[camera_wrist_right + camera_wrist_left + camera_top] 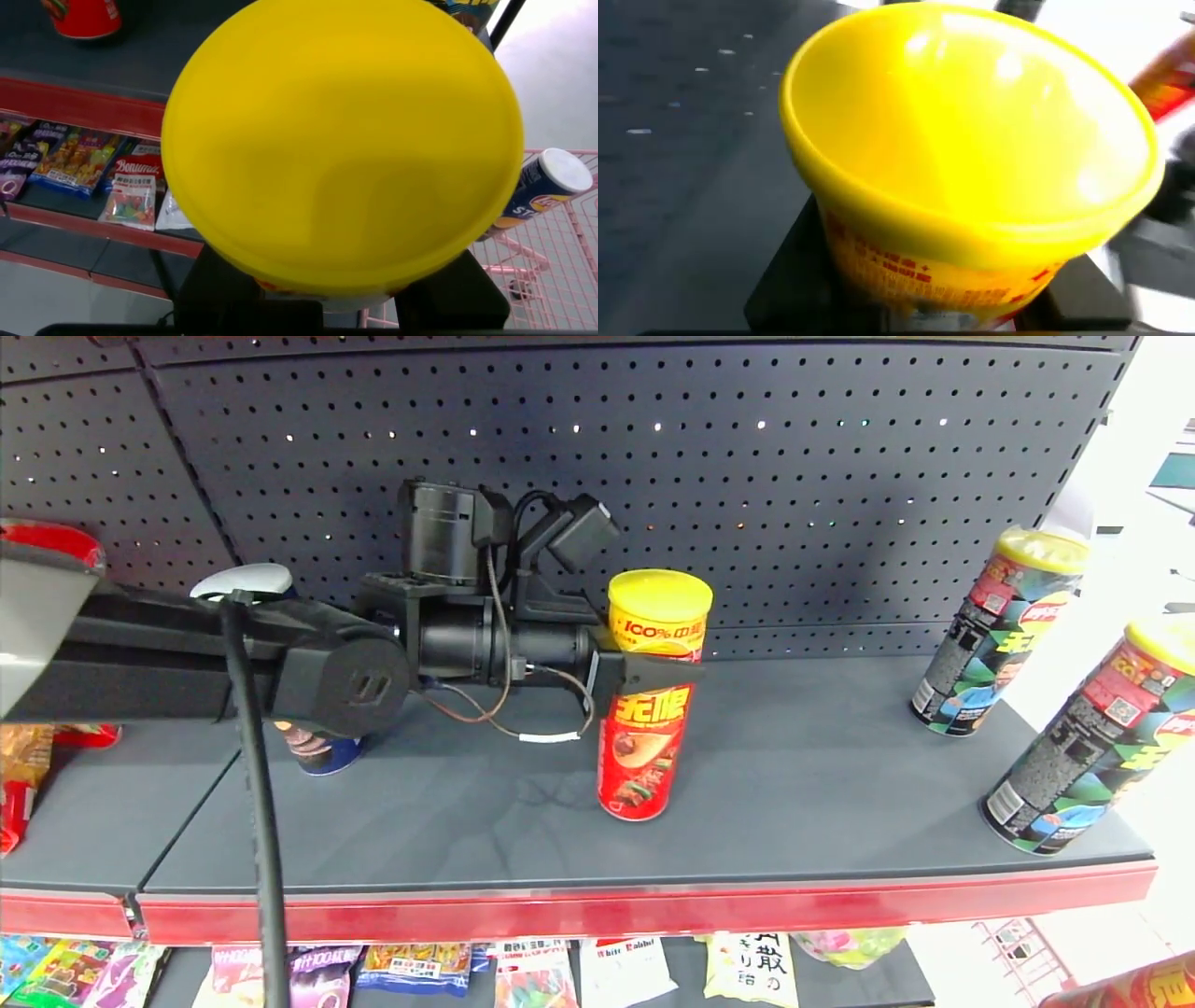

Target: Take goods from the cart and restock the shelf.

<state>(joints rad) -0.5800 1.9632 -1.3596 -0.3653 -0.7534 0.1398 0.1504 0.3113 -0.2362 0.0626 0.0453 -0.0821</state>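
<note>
**Red can being held upright on the shelf by the left gripper**

At the far left of the shelf [794, 784], a red tub [51, 537] is being cut off by the picture's edge. Just right of it, a blue can [322, 753] is being partly covered by the left arm, which is lying across the board from the left.

In the middle, the red can [642, 756] is being pinched by the left gripper [644, 674]. The fingers are being pressed against its two sides just under the yellow lid. The can is being kept upright with its base at the grey board, about midway between the near red edge and the far pegboard [747, 476].

Farther right, well apart from it, two black-and-green cans [999, 635] are being shown near the shelf's right end, one far and one nearer. Below the board, snack bags [420, 971] are being displayed on a lower level.

To the right, off the shelf's near edge, a yellow-lidded can [341, 140] is being clamped by the right gripper [327, 308], with a finger on either side. Beyond it, a white-capped can [547, 187] is being carried on its side in the pink cart [561, 271].
</note>
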